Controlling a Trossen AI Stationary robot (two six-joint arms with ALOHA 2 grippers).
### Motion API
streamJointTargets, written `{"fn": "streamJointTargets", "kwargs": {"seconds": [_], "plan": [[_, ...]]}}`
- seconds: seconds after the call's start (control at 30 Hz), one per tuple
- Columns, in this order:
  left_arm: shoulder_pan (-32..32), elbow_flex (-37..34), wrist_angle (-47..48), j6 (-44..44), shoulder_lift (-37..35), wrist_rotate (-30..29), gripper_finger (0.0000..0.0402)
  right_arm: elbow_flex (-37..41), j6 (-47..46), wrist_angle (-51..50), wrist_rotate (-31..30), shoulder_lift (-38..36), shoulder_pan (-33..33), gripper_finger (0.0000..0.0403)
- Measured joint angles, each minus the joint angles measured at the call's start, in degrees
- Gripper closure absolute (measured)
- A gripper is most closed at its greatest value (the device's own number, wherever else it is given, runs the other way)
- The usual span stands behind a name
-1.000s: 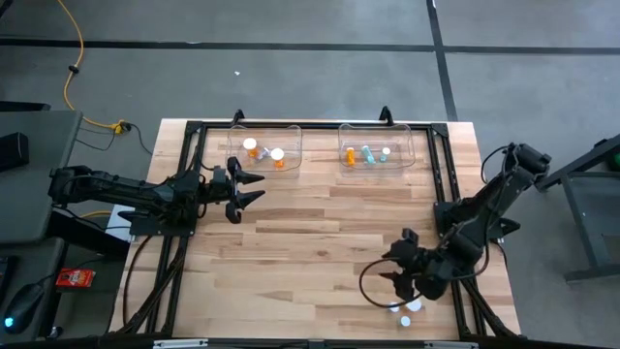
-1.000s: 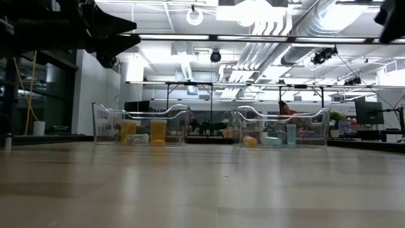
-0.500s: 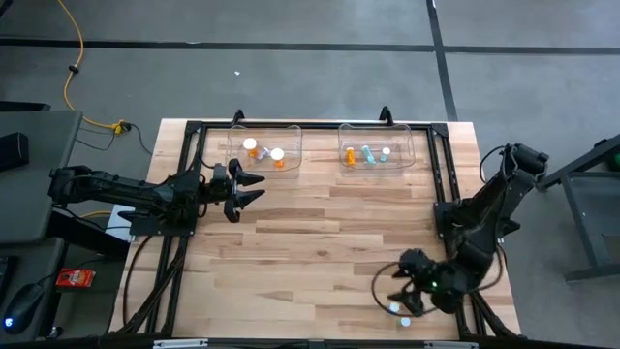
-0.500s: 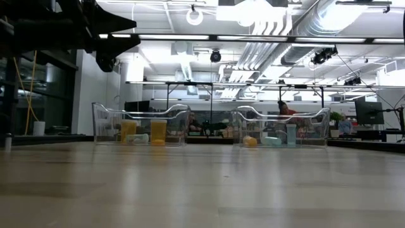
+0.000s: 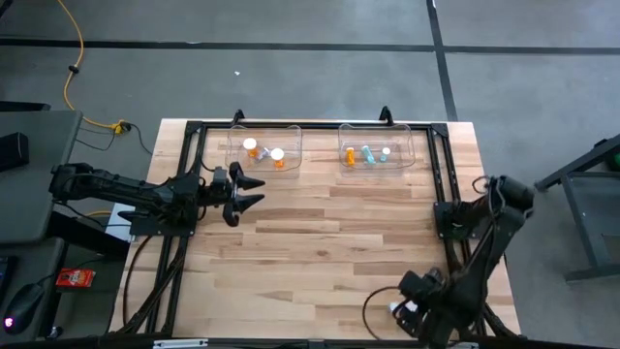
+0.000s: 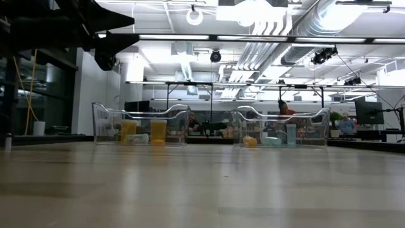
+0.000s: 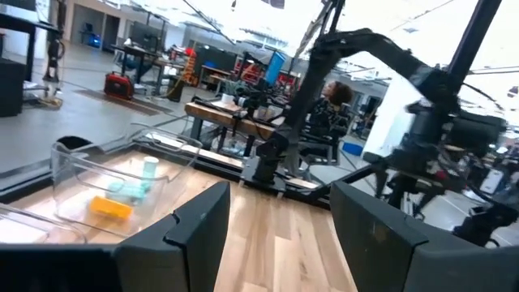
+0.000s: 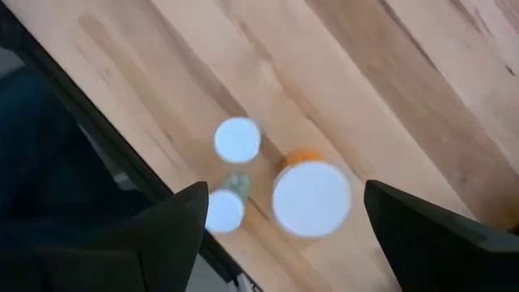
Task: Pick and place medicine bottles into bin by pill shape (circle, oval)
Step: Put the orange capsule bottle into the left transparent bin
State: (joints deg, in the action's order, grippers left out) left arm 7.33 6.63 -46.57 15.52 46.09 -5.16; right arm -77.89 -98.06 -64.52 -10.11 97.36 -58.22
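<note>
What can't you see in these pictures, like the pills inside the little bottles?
- Pill shapes: the bottles under the right claw show mostly white caps from above in the right wrist view.
- High view: the right arm covers those bottles at the table's near edge.
- Bottles in the two clear bins: too small in the high view; blurred behind plastic in the low view.
- Low view: the left claw shows only as a dark shape, cut off at the top.

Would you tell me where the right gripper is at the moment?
In the high view the right gripper is at the table's near right corner, open above three white-capped medicine bottles standing close together beside the black frame rail.
</note>
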Motion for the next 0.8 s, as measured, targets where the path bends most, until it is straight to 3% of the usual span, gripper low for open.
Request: {"fn": "streamJointTargets", "kwargs": {"seconds": [0.23, 0.57, 0.8], "plan": [[0.0, 0.0, 0.0, -0.04, 0.02, -0.07, 0.02, -8.35, -0.74, -5.76, 2.82, 7.21, -0.34, 0.008], [0.0, 0.0, 0.0, 0.36, 0.02, -0.05, 0.02, -6.21, -2.27, -7.46, 5.62, 9.05, 0.49, 0.008], [0.0, 0.0, 0.0, 0.36, 0.02, -0.05, 0.02, -1.85, -3.92, -0.56, 9.26, 9.03, 0.47, 0.008]]}}
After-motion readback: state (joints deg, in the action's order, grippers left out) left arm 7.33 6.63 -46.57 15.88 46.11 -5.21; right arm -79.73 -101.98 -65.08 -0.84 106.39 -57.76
